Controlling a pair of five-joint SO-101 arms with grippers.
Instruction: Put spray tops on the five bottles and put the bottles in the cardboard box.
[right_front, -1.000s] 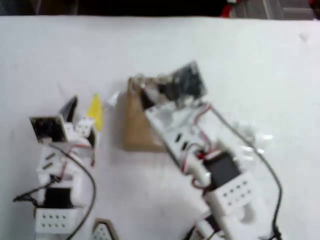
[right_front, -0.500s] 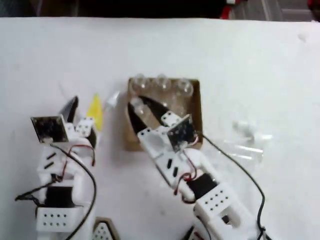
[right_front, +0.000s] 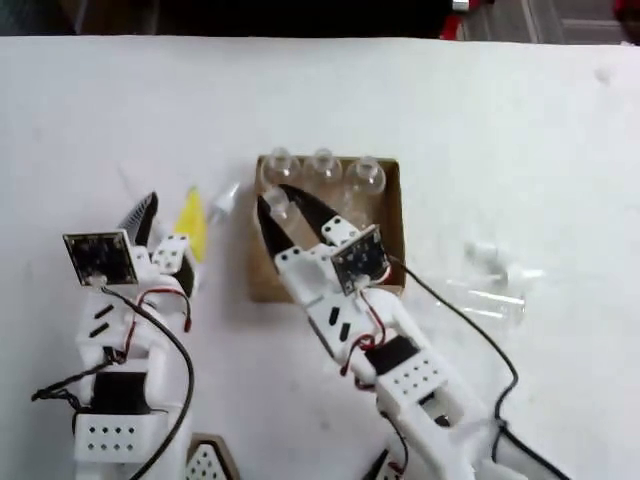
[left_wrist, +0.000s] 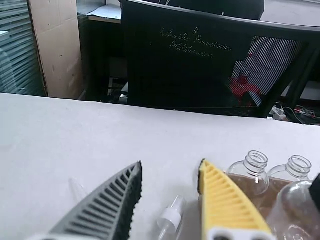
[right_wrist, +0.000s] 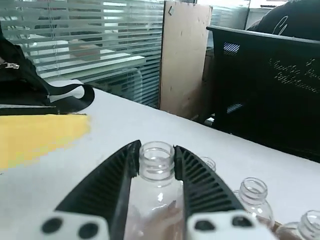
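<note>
A cardboard box (right_front: 392, 232) sits mid-table with clear bottles (right_front: 322, 166) standing open-necked along its far side. My right gripper (right_front: 272, 198) is over the box's left part, its black fingers shut on the neck of a clear bottle (right_wrist: 156, 161); more bottles (right_wrist: 252, 193) stand behind it. My left gripper (right_front: 170, 197) rests left of the box, grey and yellow fingers open. A white spray top (left_wrist: 170, 218) lies on the table between them, also seen as the spray top (right_front: 225, 198) beside the box. Box bottles (left_wrist: 255, 164) stand just beyond the yellow finger.
Right of the box lie loose spray tops (right_front: 492, 253) and a clear bottle (right_front: 487, 300) on its side. The white table (right_front: 500, 120) is bare at the back. A dark chair (left_wrist: 200, 60) stands beyond the far edge.
My right arm has drawn back toward the near edge, uncovering the box and its bottles, and its gripper now sits at the box's left side. The left arm has not moved.
</note>
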